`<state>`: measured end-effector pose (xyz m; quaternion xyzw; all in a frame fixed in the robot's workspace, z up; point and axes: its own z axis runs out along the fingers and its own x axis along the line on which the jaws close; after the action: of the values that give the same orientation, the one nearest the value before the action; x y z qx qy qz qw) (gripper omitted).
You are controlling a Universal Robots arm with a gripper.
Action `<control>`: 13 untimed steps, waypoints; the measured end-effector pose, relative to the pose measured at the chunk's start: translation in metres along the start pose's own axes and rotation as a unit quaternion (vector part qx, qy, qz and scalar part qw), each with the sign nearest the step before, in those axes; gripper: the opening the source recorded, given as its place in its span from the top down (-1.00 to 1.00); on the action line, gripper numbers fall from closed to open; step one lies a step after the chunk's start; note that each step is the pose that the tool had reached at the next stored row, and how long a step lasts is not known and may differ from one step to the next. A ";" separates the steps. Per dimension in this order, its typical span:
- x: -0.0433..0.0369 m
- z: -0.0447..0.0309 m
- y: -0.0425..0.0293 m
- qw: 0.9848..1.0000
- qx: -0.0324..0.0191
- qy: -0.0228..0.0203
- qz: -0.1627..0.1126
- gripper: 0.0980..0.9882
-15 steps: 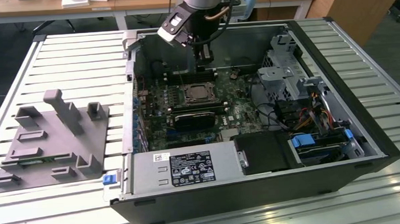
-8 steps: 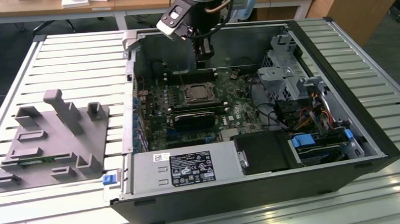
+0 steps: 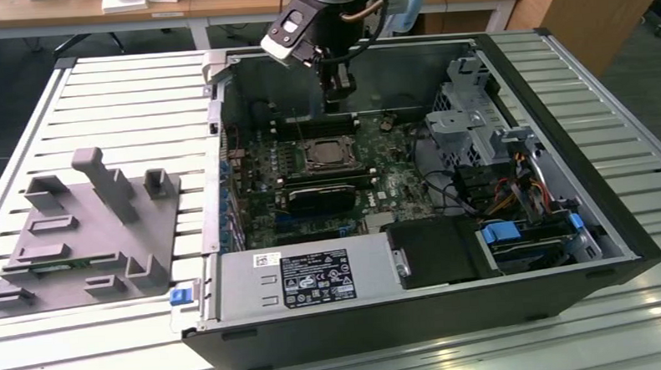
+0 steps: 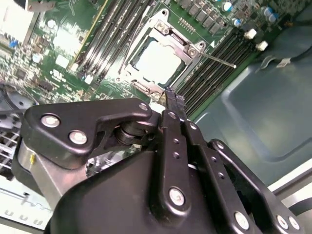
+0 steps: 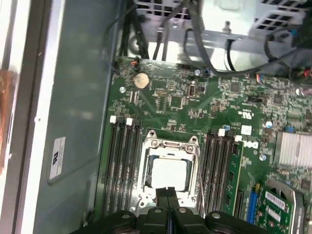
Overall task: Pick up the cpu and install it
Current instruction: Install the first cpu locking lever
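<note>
Landmark = socket frame [image 5: 169, 145], mid-board inside the open case [image 3: 426, 327]. Well off the frame toward the exterior view's left, outside the case: grey jig [image 3: 87, 233]. Flanking the frame on both sides: memory slots [image 5: 119, 165].

Inside the frame: the cpu [image 5: 168, 173], silver top up, lying flat under the metal bracket, so it looks placed already. The gripper [image 5: 168, 191] hangs over the frame's edge, jaws pinched together w/ nothing between them. A thin lever [image 4: 217, 59] runs along one side of the frame.

In the exterior view, on the frame's near side: black card [image 3: 325, 198]. Beyond the frame toward the exterior view's right: drive cage [image 3: 467, 116] & cables [image 3: 504, 190].

Step in hand, my read: seating/locking stage, not the pick. To do it well:
- approach vertical
- tips on bracket or lever metal only, off the lid & slot latches
- light force, since a tilted chip could bend contacts
- confirm chip sits level first

Hard to make out:
- whether the lever is hooked down or free
- whether the bracket is fully shut
- chip orientation mark
- tip height above the board
- the frame edge nearest the gripper, covered by the fingers in both wrist views
</note>
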<state>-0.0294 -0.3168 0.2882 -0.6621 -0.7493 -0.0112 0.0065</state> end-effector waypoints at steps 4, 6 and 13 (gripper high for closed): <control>0.0000 0.0001 0.0000 0.999 0.001 0.000 -0.032 0.98; 0.0000 0.0001 0.0000 0.999 0.001 0.000 -0.048 0.98; 0.0000 0.0002 0.0000 0.996 0.002 0.001 -0.094 0.98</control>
<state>-0.0294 -0.3168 0.2880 -0.5890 -0.8080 -0.0106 0.0075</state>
